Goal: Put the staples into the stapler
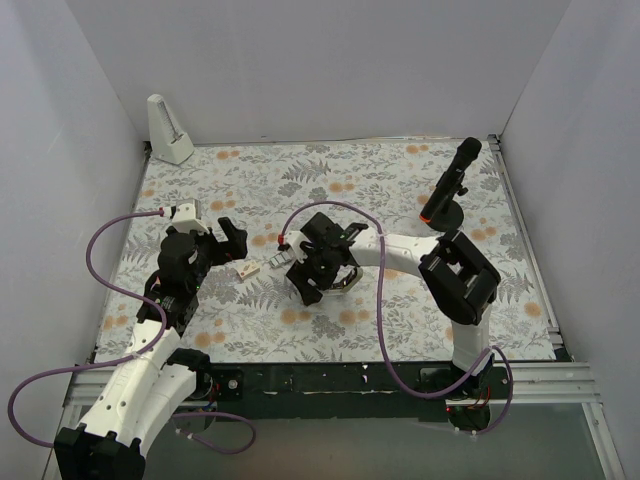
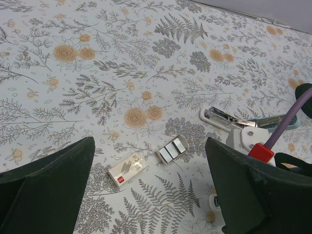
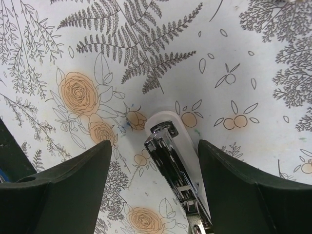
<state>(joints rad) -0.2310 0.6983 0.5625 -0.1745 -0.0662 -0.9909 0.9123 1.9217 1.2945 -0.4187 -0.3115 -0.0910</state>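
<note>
Right gripper (image 3: pixel 153 142) stands wide astride the stapler (image 3: pixel 170 161); left gripper (image 2: pixel 148 141) gapes near the staples (image 2: pixel 173 147).

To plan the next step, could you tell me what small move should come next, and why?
Probably close the right gripper on the stapler: its open jaws straddle it, while the staples lie loose below the open left gripper.
</note>
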